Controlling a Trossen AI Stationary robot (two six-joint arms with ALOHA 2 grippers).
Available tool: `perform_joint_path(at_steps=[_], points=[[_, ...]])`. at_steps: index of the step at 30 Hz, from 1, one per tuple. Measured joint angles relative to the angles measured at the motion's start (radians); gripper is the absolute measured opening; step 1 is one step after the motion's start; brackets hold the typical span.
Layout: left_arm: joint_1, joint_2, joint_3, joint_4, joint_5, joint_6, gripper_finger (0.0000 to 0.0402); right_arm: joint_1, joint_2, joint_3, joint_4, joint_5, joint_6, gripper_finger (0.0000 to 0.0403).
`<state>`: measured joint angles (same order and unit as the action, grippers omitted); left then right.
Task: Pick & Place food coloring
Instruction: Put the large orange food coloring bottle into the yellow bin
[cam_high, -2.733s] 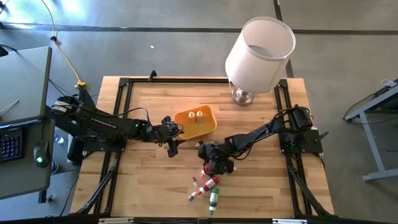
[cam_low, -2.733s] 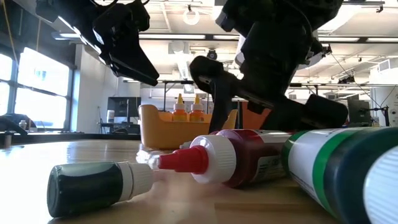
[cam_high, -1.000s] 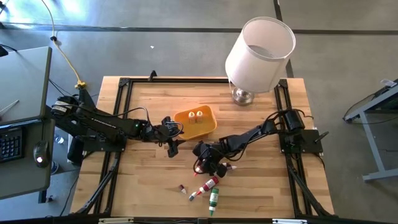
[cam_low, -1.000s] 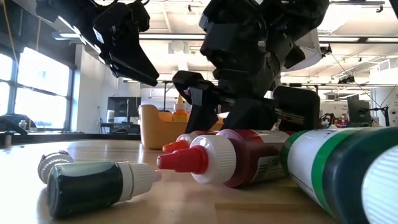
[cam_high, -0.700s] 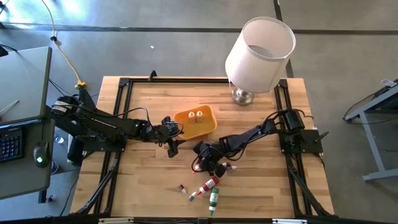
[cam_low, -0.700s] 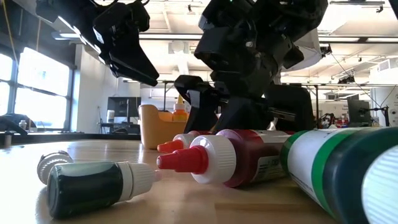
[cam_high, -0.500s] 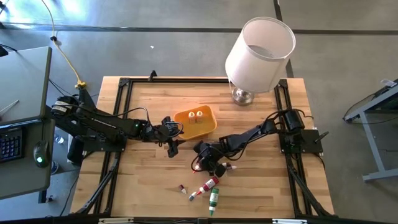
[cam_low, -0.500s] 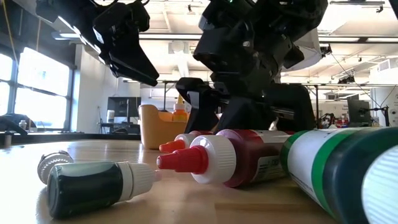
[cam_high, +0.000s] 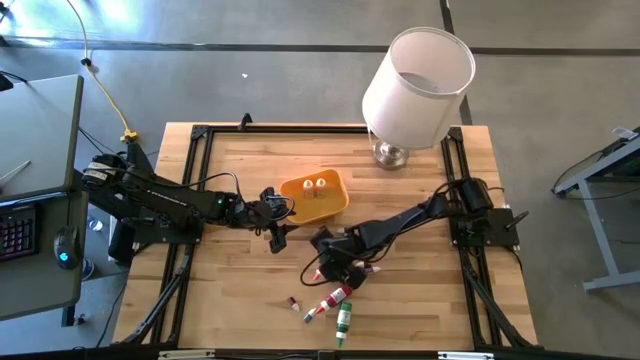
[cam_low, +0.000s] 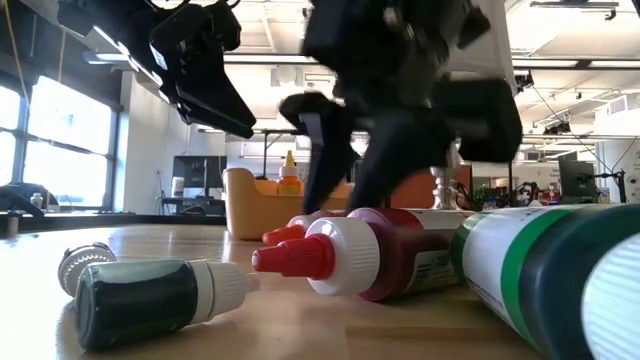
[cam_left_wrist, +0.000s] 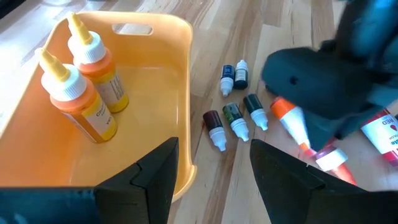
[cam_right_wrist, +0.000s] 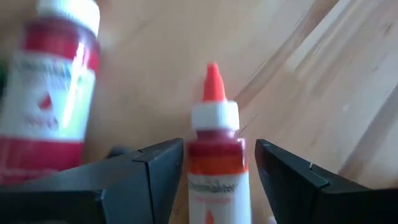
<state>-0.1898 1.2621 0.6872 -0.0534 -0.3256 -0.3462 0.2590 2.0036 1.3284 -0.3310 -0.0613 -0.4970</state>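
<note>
My right gripper (cam_high: 333, 268) is low over the table's middle, part open around a bottle with an orange tip, white collar and red-orange body (cam_right_wrist: 213, 140). My left gripper (cam_high: 275, 238) hangs open and empty above the near left corner of the orange tray (cam_high: 338, 205), which holds two orange bottles (cam_left_wrist: 87, 93). Several tiny vials (cam_left_wrist: 235, 118) lie on the wood beside the tray. A red bottle (cam_high: 335, 297), a green bottle (cam_high: 343, 320) and a small vial (cam_high: 293, 302) lie nearer the front edge. My right gripper has the orange-tipped bottle's body (cam_right_wrist: 213, 177) between its two fingers, one on each side, the tip (cam_right_wrist: 212, 81) pointing away past them. The fingers come slanting down from above. In the low view the tip (cam_low: 280, 234) is still close to the table; whether it is clear I cannot tell.
A white-shaded lamp (cam_high: 415, 80) stands at the far right of the table, its base (cam_high: 393, 153) on the wood. In the low view a green vial (cam_low: 150, 300), the red bottle (cam_low: 370, 255) and the green bottle (cam_low: 540, 280) lie in front.
My right gripper, which stood low over the orange-tipped bottle, has started to move and turn and shows blurred now. The bottle's tip has shifted a little with it. My left gripper has kept still.
</note>
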Motion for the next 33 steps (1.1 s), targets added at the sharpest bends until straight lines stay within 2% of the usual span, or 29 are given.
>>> perform_joint_path(at_steps=[10, 15, 20, 27, 33], points=[[0.000, 0.000, 0.000, 0.001, 0.000, 0.000, 0.0197, 0.003, 0.041, 0.069, 0.040, -0.093, 0.053, 0.0195], [0.000, 0.000, 0.000, 0.001, 0.000, 0.000, 0.0197, -0.004, 0.111, 0.068, 0.097, -0.043, 0.053, 0.0195], [0.000, 0.000, 0.000, -0.002, 0.010, 0.000, 0.0197, -0.016, 0.121, 0.069, 0.064, 0.020, 0.056, 0.0195], [0.000, 0.000, 0.000, -0.002, 0.017, 0.024, 0.0197, -0.018, 0.121, 0.069, 0.041, -0.028, 0.074, 0.0195], [0.000, 0.000, 0.000, -0.002, 0.018, 0.034, 0.0197, -0.008, 0.119, 0.070, 0.009, -0.009, 0.072, 0.0178]])
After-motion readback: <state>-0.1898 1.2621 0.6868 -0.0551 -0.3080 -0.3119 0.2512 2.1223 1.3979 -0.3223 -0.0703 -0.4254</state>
